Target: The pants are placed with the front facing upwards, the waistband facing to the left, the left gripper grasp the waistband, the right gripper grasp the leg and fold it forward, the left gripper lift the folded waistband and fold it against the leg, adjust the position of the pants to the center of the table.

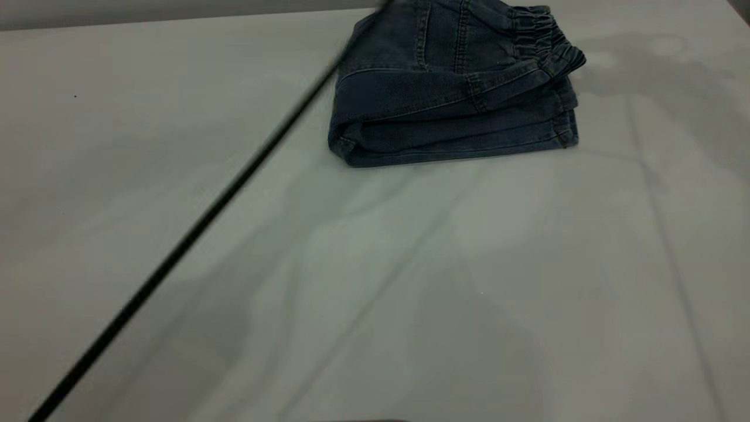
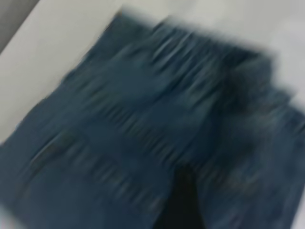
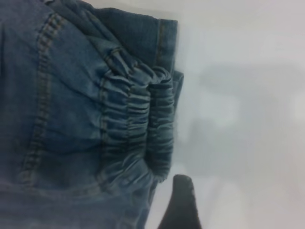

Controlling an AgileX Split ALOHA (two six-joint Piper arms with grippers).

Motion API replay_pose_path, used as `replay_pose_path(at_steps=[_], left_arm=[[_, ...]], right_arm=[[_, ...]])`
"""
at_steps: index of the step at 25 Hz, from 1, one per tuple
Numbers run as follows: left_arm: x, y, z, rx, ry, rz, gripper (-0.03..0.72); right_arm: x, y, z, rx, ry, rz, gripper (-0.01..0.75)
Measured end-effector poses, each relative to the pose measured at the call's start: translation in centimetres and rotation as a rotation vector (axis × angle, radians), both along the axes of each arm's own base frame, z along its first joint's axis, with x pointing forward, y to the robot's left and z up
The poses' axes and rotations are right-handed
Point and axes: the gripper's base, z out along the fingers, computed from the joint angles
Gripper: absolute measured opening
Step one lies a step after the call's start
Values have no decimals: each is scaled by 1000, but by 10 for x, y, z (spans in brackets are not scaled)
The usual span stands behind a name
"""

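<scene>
The pants (image 1: pixel 451 99) are dark blue denim with tan stitching running along the seams and hem. The waistband (image 1: pixel 542 38) at two o'clock is the same blue, gathered into fine ridges. The worktop (image 1: pixel 410 281) is plain pale grey-white with faint shadows. A thin black cable (image 1: pixel 193 234) crosses it diagonally. A pincer fingertip (image 3: pixel 180 205) is black.

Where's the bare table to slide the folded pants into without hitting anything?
The table is bare everywhere nearer the camera than the folded pants, crossed only by a thin black cable on the left. A narrower strip lies beyond the waistband, on the right. It is crowded only at the far edge, where the pants lie.
</scene>
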Motion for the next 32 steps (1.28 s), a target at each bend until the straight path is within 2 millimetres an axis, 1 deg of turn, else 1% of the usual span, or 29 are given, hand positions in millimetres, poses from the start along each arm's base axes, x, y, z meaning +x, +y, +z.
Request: replay_pose_path(at_steps=[3,5,8,13,16,19,25,27,32], left_arm=[[13,21,-7,28,26,152,582],[18,25,-16,30,29,194,582],[23,21,-36,16,18,209,582],[32,14,-71,-21,-28,217,582],[35,9,-87,-44,-60,216,582],[34,4,-101,-47,-66,206,575],[33,3,-130,-29,-45,205,538],[32,4,-138,-19,-30,204,526],[30,5,-139,11,10,203,517]], right_arm=[[-3,2,7,35,-2,-3,513],[-4,4,11,65,-5,-7,513],[-5,8,15,114,-4,-7,513],[-7,14,16,174,13,4,513],[-7,16,17,203,17,6,513],[-7,18,18,226,14,19,513],[-7,22,20,265,9,30,513],[-7,22,20,274,9,30,513],[-7,23,20,282,10,31,513]])
